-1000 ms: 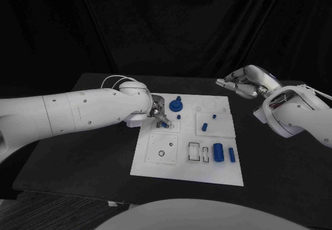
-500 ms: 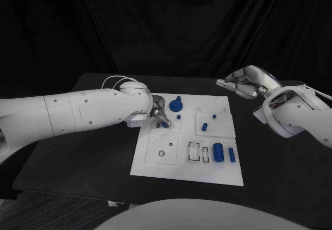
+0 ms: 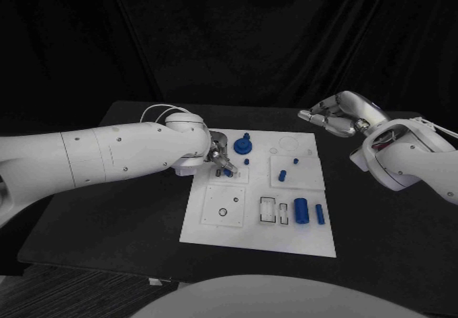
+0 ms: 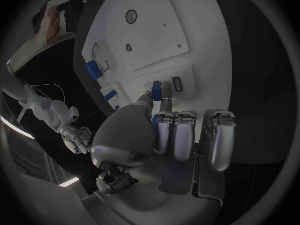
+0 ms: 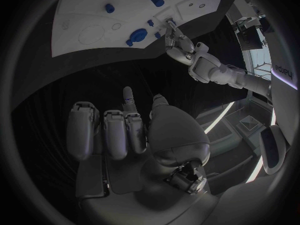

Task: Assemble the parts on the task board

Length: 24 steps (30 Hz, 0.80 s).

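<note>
The white task board (image 3: 250, 228) lies mid-table. My left hand (image 3: 216, 158) hovers over its far-left part and pinches a small blue piece (image 4: 156, 90) between thumb and a finger, just above a small raised square plate (image 3: 239, 177) with a slot (image 4: 177, 84). Other fingers are curled back. My right hand (image 3: 334, 118) hangs off the board's far right corner, fingers curled in with nothing in them (image 5: 125, 130). On the board stand a blue knob (image 3: 242, 144), a short peg (image 3: 282, 175), a thick cylinder (image 3: 302, 210) and a thinner one (image 3: 320, 213).
Two tiny blue studs (image 3: 246, 161) (image 3: 295, 159) sit on the board's far half. A square plate with a ring hole (image 3: 224, 206) and open rectangular slots (image 3: 270, 209) lie on its near half. Black tabletop (image 3: 114, 218) surrounds the board.
</note>
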Available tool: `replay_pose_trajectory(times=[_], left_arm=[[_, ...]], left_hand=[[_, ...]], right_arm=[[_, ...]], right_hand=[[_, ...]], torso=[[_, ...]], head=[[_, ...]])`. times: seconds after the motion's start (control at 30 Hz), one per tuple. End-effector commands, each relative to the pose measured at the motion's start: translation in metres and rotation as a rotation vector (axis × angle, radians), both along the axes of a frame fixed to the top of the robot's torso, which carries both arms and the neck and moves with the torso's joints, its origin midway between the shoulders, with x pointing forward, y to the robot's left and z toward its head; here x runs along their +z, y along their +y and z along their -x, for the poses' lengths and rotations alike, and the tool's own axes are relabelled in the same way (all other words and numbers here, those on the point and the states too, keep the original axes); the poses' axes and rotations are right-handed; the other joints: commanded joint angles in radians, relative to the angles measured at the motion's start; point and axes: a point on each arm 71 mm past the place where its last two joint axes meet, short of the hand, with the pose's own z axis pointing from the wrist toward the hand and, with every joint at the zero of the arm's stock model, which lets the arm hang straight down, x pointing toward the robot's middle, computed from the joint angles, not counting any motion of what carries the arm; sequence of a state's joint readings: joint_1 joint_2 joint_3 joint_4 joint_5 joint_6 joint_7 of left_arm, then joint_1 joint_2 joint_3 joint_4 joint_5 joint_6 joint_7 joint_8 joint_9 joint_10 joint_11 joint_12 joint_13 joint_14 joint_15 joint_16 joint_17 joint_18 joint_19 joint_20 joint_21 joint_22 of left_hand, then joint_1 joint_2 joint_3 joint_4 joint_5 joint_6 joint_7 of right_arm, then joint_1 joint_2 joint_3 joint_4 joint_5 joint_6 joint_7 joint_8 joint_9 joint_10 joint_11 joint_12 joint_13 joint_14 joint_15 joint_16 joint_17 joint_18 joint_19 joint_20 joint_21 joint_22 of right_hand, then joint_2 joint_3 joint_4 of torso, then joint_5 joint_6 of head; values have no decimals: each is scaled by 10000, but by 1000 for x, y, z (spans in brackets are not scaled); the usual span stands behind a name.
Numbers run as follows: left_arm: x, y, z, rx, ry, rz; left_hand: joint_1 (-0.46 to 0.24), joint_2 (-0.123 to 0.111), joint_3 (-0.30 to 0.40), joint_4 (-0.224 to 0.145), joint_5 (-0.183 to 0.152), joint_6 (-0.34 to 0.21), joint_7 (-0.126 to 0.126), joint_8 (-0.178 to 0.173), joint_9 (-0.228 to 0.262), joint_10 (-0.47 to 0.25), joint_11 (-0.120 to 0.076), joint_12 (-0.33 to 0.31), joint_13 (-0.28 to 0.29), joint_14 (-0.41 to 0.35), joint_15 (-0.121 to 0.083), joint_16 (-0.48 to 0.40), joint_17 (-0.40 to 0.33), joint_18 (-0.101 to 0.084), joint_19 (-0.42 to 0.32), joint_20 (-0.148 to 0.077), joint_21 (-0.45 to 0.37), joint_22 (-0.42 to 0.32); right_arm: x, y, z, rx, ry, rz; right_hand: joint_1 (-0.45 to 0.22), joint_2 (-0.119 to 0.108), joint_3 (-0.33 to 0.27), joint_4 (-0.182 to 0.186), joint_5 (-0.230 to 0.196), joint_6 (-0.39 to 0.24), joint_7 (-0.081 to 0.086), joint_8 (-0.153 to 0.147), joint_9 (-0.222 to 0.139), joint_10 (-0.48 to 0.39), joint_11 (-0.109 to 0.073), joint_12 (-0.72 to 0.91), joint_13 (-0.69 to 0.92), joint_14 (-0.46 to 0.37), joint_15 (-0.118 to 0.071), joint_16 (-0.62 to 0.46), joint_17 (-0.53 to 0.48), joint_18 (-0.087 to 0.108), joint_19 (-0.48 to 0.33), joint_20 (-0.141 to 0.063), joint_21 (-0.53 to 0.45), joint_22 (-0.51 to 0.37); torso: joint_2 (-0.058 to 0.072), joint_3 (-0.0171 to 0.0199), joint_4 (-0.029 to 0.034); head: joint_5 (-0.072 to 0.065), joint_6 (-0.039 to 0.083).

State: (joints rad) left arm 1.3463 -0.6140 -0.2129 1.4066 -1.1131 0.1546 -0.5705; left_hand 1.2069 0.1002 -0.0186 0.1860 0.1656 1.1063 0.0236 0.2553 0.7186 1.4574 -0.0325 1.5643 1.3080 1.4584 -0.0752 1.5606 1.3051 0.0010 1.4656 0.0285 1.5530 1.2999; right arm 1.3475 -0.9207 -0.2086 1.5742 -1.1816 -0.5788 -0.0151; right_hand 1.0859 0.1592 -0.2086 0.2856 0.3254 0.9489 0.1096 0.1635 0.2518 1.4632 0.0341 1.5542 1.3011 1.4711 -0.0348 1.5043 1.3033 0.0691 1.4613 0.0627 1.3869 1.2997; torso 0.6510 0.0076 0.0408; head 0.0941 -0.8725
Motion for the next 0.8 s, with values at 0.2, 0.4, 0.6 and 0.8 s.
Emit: replay_pose_trajectory(times=[0.2,0.4,0.6,0.8], left_arm=[[-1,-3,1,-92,50,129],[-1,-4,1,-109,56,127],[-2,-4,1,-125,88,106],[-3,-4,2,-140,118,96]], left_hand=[[-201,17,644,-3,-189,169,-7,-125,203,1134,-102,65,2628,1124,-142,102,2657,7,1004,-39,140,2655],[-228,19,649,22,-234,167,-1,-143,211,1134,-98,65,2628,1124,-140,102,2657,7,1003,-37,139,2655],[-295,8,643,80,-330,155,14,-187,223,1134,-89,65,2628,1124,-135,102,2657,4,1013,-33,146,2665],[-481,-38,590,237,-596,176,39,-273,249,1134,-68,65,2628,1124,-119,102,2657,0,1024,-20,155,2677]], right_arm=[[-2,-2,0,-157,165,58],[-3,-1,0,-160,190,66],[-3,-2,0,-169,212,74],[-4,-2,0,-175,241,84]], right_hand=[[253,-12,-319,29,248,11,33,-46,-94,1076,7,166,2697,768,-10,73,1618,-205,343,81,-73,2066],[255,-11,-320,29,249,10,33,-47,-94,1076,7,166,2697,767,-10,72,1616,-203,341,81,-79,2064],[263,-11,-321,27,253,6,33,-49,-95,1076,8,166,2697,767,-10,70,1613,-202,338,81,-85,2061],[276,-11,-323,25,258,0,35,-53,-98,1076,8,166,2697,768,-10,72,1617,-202,339,81,-83,2062]], torso=[[-4,-3,0],[-2,-1,-1],[-2,0,2],[2,-1,0]], head=[[15,-2],[12,-2],[4,-2],[4,-2]])
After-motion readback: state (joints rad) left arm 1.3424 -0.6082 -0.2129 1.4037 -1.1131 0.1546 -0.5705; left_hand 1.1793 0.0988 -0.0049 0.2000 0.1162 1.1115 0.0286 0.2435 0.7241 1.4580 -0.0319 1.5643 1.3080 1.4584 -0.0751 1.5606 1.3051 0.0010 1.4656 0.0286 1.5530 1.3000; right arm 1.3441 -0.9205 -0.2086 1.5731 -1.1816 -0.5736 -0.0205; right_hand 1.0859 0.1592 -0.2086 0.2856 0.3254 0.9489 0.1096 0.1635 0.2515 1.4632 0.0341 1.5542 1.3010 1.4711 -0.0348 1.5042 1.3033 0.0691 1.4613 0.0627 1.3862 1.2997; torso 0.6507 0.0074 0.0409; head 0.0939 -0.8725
